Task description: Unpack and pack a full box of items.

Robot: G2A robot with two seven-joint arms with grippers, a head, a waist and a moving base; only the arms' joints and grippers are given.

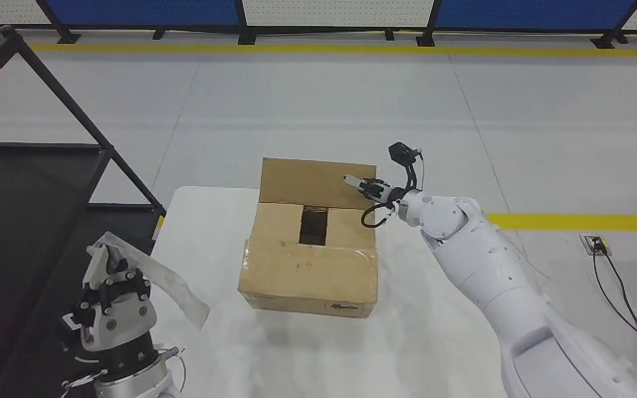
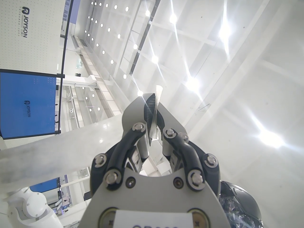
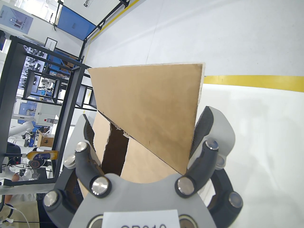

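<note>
A brown cardboard box (image 1: 309, 269) sits in the middle of the white table (image 1: 418, 328). Its far flap (image 1: 317, 182) stands up, and a dark gap (image 1: 315, 225) shows between the top flaps. My right gripper (image 1: 363, 185) is at the right end of that raised flap. In the right wrist view the flap (image 3: 152, 105) lies between the spread fingers of the open right gripper (image 3: 146, 117). At the table's near left corner, my left gripper (image 1: 111, 264) points upward, shut on a long whitish strip (image 1: 169, 284) like peeled tape. The strip (image 2: 158, 91) pokes out past the left gripper (image 2: 154, 110).
A black metal rack (image 1: 60, 189) stands left of the table. Beyond the table is grey floor with a yellow line (image 1: 557, 221) and blue barriers at the back. A cable and socket (image 1: 595, 244) lie on the floor at the right.
</note>
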